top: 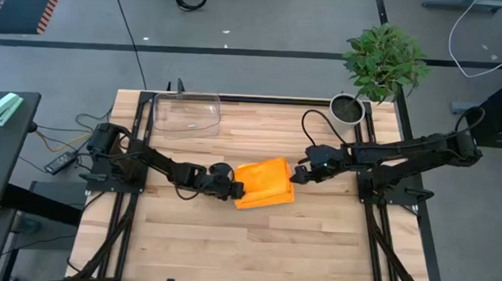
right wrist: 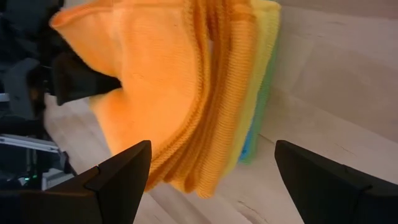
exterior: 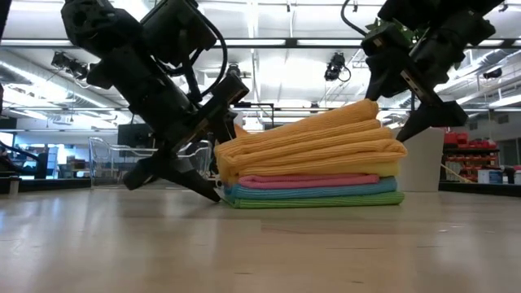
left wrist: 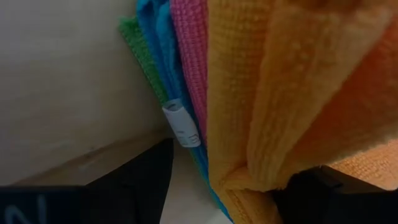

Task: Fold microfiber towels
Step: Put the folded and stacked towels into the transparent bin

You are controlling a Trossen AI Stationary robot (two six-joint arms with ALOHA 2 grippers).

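A stack of folded microfiber towels (top: 264,182) lies at the table's middle. The green towel (exterior: 326,200) rests on the wood, with blue, pink and yellow above it and a loosely folded orange towel (exterior: 317,134) on top. My left gripper (top: 235,190) is open at the stack's left edge. One finger (left wrist: 137,180) is low by the table and the other (left wrist: 329,193) is on the orange side. My right gripper (top: 298,174) hangs open just above the stack's right edge, with the towels (right wrist: 186,93) ahead of its fingers. My left gripper comes at the stack's left edge (exterior: 226,175) slanting down from the table's left, one finger above the stack and one beside its base. The low finger (exterior: 203,185) reaches the green and blue layers' corner (left wrist: 158,81). I cannot tell whether either finger touches the cloth.
A clear plastic tray (top: 186,113) stands at the far left of the table. A potted plant (top: 380,65) stands at the far right corner. Bare wood (top: 254,244) stretches from the stack to the near edge.
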